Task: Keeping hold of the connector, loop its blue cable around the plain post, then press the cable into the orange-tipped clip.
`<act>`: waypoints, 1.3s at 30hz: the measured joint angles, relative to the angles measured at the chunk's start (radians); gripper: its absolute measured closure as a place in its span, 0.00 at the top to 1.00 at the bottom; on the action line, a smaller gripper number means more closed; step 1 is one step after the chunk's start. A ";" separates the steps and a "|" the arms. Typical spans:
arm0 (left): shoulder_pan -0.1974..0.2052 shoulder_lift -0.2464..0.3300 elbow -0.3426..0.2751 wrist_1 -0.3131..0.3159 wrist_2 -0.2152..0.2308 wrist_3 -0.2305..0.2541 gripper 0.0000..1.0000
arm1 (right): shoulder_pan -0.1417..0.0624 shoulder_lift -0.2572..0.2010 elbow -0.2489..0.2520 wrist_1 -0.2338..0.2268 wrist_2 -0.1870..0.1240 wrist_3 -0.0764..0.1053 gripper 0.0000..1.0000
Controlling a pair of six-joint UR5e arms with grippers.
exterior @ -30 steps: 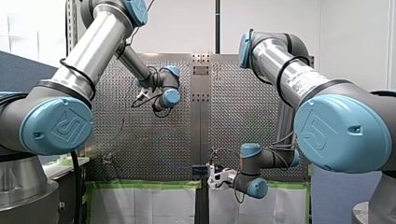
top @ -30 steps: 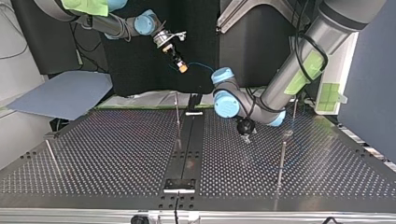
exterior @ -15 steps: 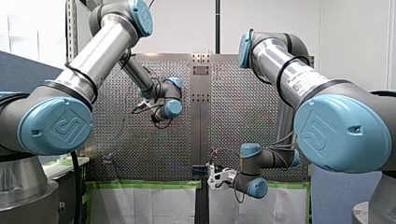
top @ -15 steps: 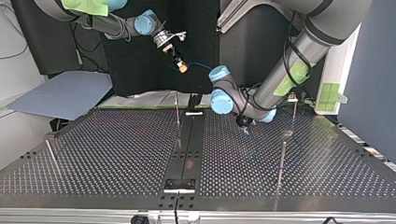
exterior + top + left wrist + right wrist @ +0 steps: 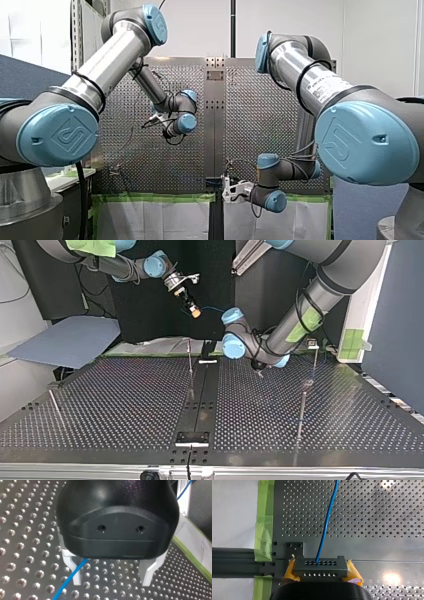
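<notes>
The front view looks from behind the arms (image 5: 110, 55) at the upright perforated panel (image 5: 245, 120). The top view looks steeply down over that panel from its top edge. The left wrist view hangs close to the panel. The right wrist view looks from farther off, past the connector (image 5: 320, 567). Both catch the blue cable (image 5: 325, 530).

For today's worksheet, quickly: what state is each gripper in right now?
My left gripper: open, holding nothing.
My right gripper: shut on the grey perforated block connector of the blue cable.

blue cable (image 5: 72, 576) runs hidden (partly) behind my left hand (image 5: 111, 580).
</notes>
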 joint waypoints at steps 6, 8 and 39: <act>-0.007 -0.001 -0.001 -0.017 -0.003 -0.002 1.00 | 0.000 0.000 0.000 0.000 0.000 0.000 0.00; -0.007 -0.002 -0.001 -0.024 -0.006 -0.004 1.00 | 0.000 0.000 0.000 0.000 0.000 0.000 0.00; -0.018 -0.129 -0.026 -0.087 0.025 -0.039 1.00 | -0.008 0.000 -0.001 0.000 0.018 0.001 0.00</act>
